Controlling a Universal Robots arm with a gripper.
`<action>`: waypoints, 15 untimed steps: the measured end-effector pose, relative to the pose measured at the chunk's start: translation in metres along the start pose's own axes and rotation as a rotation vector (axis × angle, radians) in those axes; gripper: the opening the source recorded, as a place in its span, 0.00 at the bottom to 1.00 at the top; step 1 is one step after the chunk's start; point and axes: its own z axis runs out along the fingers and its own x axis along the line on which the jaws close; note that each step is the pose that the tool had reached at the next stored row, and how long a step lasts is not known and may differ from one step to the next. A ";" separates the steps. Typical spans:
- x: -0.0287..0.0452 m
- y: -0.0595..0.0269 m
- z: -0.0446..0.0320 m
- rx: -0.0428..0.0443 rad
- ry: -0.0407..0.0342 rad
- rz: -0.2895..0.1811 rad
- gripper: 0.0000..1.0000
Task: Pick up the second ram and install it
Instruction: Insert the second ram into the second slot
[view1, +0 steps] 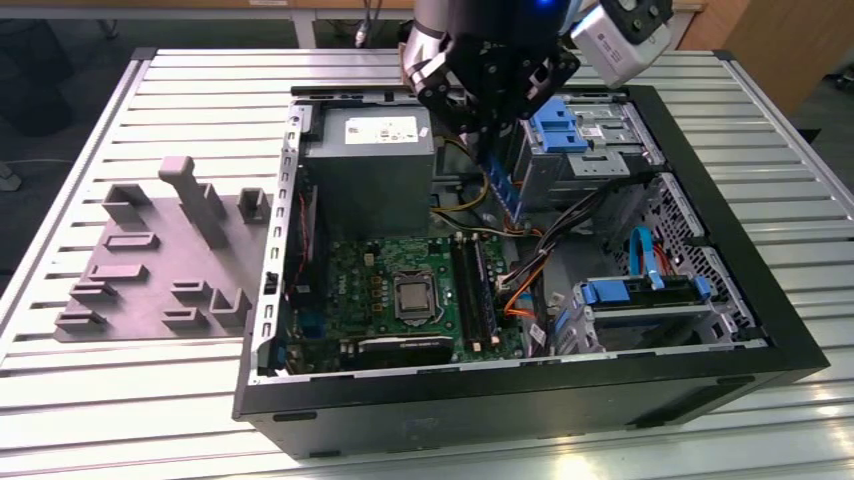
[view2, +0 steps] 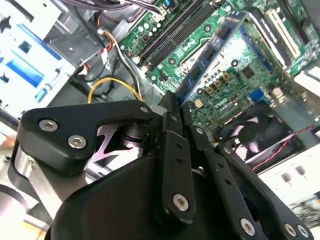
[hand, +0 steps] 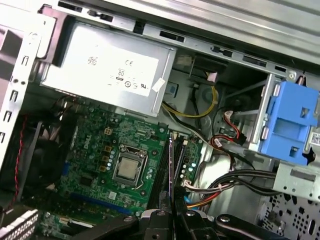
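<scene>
My gripper (view1: 495, 135) hangs over the open computer case (view1: 747, 290), shut on the second ram (view1: 499, 190), a narrow blue-dark stick pointing down from the fingers. In the second wrist view the ram (view2: 210, 55) reaches out from the black fingers (view2: 172, 130) over the green motherboard (view2: 235, 80). The first wrist view shows the ram (hand: 171, 170) edge-on, held in line with the long black slots (hand: 162, 165) beside the processor socket (hand: 127, 167), still above them. In the exterior view the slots (view1: 470, 285) lie below and nearer than the ram.
A grey power supply (view1: 367, 150) fills the case's far corner. Blue drive brackets (view1: 561, 125) and bundled cables (view1: 561, 240) crowd the exterior view's right of the slots. A grey fixture block (view1: 160, 260) with upright posts stands on the slatted table (view1: 107, 400) outside the case.
</scene>
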 end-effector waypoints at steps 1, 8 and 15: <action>0.0000 0.0000 0.0003 0.0004 -0.0004 0.018 0.14; 0.0000 0.0000 0.0027 0.0030 -0.0033 0.145 0.14; 0.0001 0.0000 0.0044 0.0050 -0.0054 0.241 0.14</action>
